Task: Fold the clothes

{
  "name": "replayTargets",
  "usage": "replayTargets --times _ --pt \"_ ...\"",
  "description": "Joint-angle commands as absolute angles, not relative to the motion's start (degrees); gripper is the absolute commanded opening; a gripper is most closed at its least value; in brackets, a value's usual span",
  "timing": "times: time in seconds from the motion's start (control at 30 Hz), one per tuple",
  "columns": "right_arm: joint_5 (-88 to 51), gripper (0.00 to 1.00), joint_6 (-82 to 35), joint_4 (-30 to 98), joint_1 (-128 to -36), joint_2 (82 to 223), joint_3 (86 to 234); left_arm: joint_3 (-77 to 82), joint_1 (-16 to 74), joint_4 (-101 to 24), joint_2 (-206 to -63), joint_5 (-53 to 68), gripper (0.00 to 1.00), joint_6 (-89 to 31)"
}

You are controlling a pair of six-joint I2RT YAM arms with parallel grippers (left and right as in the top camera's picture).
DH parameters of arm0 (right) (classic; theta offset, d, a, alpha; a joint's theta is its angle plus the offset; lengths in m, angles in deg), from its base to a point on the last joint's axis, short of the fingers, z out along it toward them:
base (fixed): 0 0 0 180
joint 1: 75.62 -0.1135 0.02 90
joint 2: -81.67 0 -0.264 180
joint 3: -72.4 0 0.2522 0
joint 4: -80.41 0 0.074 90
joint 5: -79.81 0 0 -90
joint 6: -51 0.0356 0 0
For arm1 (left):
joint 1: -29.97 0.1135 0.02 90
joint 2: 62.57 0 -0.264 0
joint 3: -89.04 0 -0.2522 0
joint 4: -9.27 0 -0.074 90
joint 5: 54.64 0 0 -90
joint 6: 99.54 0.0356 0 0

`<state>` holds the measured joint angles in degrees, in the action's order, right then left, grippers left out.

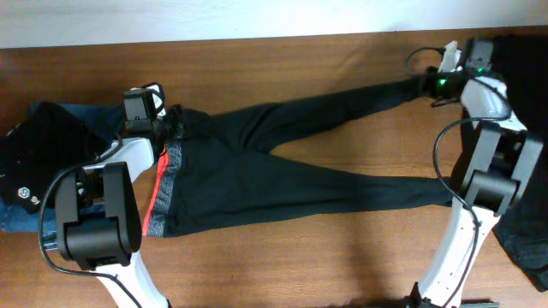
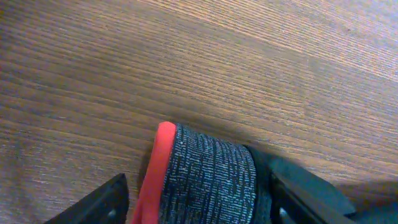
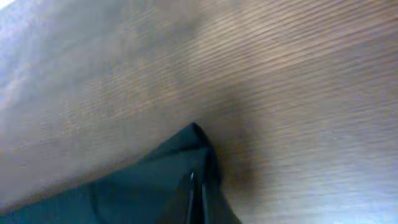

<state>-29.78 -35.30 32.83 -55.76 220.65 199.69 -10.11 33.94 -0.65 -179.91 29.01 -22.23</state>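
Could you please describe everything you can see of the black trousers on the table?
The black trousers lie spread flat on the wooden table. They are soft, dark cloth, with the legs splayed in a V toward the right. The waistband, grey knit with a red-orange edge, is at the left end, between the open fingers of the left gripper. The right gripper is shut on the upper leg's end, pinching it into a peak.

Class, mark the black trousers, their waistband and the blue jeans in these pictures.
black trousers (image 1: pixel 282 175): overhead view, the seat area.
waistband (image 2: pixel 205 180): left wrist view, its grey knit part.
blue jeans (image 1: pixel 90 111): overhead view, the top edge showing.
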Motion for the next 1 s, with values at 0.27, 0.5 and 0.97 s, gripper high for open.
replayTargets --times 0.27,0.5,0.97 --pt "-36.2 0.05 -35.7 22.3 -51.9 220.9 214.7 -9.6 34.1 -1.1 -180.7 29.6 0.66 -21.9" --pt "-40.8 0.05 -35.7 24.5 -53.9 220.9 217.1 -9.6 34.1 -2.2 -180.7 29.6 0.65 -21.9" --pt "-1.8 0.36 -35.7 5.7 -52.1 220.9 215.4 -9.6 34.1 -2.6 -180.7 28.7 0.65 -21.9"
